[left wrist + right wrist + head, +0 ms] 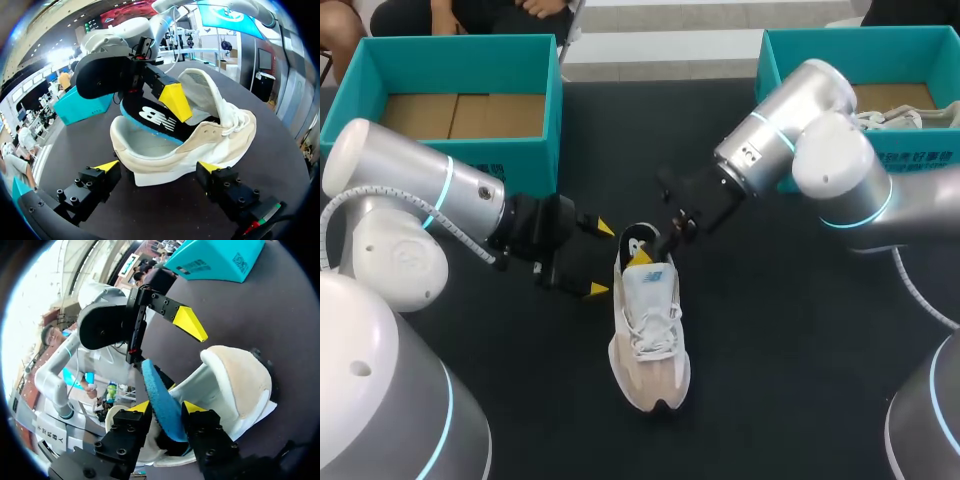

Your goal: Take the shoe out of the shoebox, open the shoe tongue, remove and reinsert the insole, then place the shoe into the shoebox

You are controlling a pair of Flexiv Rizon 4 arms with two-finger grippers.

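Right gripper (167, 409) clamps tight on the blue insole (156, 387), which stands up out of the shoe (648, 345). The shoe sits upright mid-table (790, 340). Left gripper (157, 167) gapes wide, empty, just beside the heel.

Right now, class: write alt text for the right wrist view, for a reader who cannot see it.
The right gripper pinches a blue insole, partly out of a beige shoe; the left gripper is open beyond.
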